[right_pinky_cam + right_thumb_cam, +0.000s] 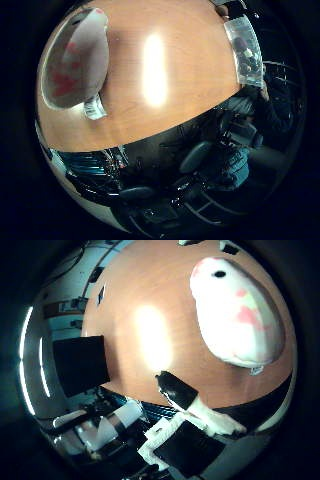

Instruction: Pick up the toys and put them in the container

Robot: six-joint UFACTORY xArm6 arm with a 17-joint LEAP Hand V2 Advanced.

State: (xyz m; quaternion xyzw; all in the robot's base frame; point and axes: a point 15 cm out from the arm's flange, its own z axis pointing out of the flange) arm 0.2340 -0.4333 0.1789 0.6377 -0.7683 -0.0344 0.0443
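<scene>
A white soft toy with pink patches (240,310) lies on the wooden table (150,330), large in the right thumb side palm view. One black-tipped finger of my hand (185,395) reaches in over the table, short of the toy and not touching it. The fingers look relaxed and hold nothing. The right little finger side palm view shows a pale rounded thing with red marks (75,55) on the table (170,70), probably a toy. A clear plastic container's rim (245,50) shows at the table's edge.
Beyond the table's edge there are dark chairs and equipment (215,155) on the floor. A black box (85,360) stands beside the table. A bright light reflection lies on the bare middle of the table.
</scene>
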